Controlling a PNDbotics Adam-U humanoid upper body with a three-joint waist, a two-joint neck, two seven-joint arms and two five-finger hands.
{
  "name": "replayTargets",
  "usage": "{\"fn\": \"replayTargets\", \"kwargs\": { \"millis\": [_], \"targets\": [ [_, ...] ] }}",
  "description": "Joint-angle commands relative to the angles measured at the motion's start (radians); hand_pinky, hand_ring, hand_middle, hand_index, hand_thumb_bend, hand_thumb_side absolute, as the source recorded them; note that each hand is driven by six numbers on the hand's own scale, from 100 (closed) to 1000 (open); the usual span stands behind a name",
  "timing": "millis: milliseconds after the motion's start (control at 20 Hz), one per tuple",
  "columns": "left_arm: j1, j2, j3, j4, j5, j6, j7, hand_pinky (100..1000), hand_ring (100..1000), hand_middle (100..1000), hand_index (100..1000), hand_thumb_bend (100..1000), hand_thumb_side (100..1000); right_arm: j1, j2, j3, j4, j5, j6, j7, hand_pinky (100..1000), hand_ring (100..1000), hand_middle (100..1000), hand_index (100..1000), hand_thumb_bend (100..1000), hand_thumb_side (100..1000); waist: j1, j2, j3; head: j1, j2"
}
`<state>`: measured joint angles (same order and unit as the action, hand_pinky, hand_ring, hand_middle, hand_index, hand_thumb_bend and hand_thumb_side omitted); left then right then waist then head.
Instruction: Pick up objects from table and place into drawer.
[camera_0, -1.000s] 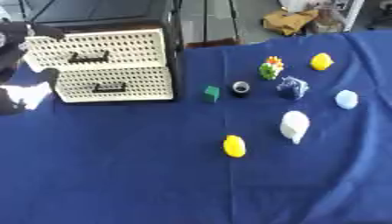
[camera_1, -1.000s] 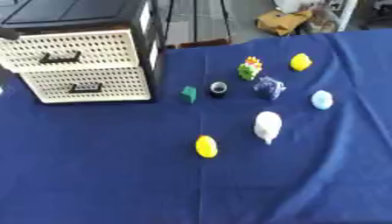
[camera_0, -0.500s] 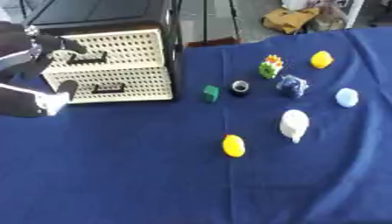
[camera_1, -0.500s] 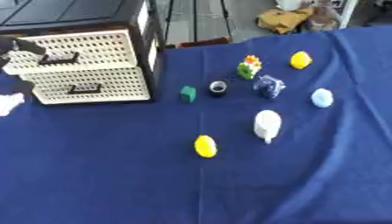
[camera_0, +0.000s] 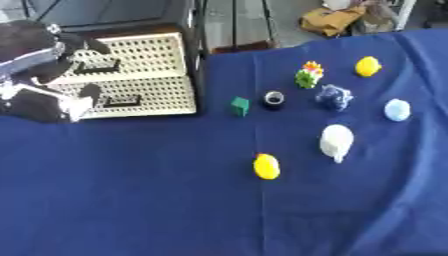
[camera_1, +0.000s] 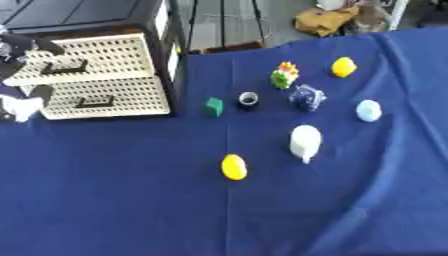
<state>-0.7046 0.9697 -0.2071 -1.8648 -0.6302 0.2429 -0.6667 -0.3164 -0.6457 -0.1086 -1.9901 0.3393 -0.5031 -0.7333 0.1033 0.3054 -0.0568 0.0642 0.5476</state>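
Blue cloth (camera_0: 157, 200) covers the table; a cream perforated drawer unit (camera_0: 144, 75) stands at far left. Left hand (camera_0: 52, 75) is at the unit's front, by the upper drawer handle (camera_0: 98, 66) — whether its fingers grip the handle cannot be told. Loose items lie well apart from the unit: green cube (camera_0: 240, 105), black ring (camera_0: 274, 98), dark blue lump (camera_0: 332, 96), white object (camera_0: 336, 142), yellow egg shape (camera_0: 266, 166), pale blue ball (camera_0: 396, 109) — none in the drawer.

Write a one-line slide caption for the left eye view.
Left hand at the drawer unit front; small objects, including a white cup, lie on the blue cloth.
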Motion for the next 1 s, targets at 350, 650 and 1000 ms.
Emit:
{"fn": "replayTargets", "kwargs": {
  "millis": [350,650,1000],
  "targets": [
    [-0.036,-0.003,-0.001,0.088,-0.072,0.004,-0.027,100,100,178,923,100,391,-0.010,-0.006,0.002,-0.010,-0.004,-0.018,-0.012,667,726,597,753,100,977,0.004,0.001,-0.005,0.012,-0.026],
    [-0.047,-0.018,0.002,0.135,-0.095,0.021,-0.038,100,100,178,924,100,395,-0.008,0.001,0.006,-0.010,0.004,-0.017,-0.013,668,726,593,752,100,980,0.007,0.012,-0.011,0.019,-0.038],
    [-0.057,-0.030,0.010,0.174,-0.118,0.035,-0.023,100,100,178,935,100,395,-0.005,0.011,0.014,-0.010,0.011,-0.014,-0.007,669,725,587,749,100,979,0.008,0.022,-0.016,0.023,-0.052]
  ]
}}
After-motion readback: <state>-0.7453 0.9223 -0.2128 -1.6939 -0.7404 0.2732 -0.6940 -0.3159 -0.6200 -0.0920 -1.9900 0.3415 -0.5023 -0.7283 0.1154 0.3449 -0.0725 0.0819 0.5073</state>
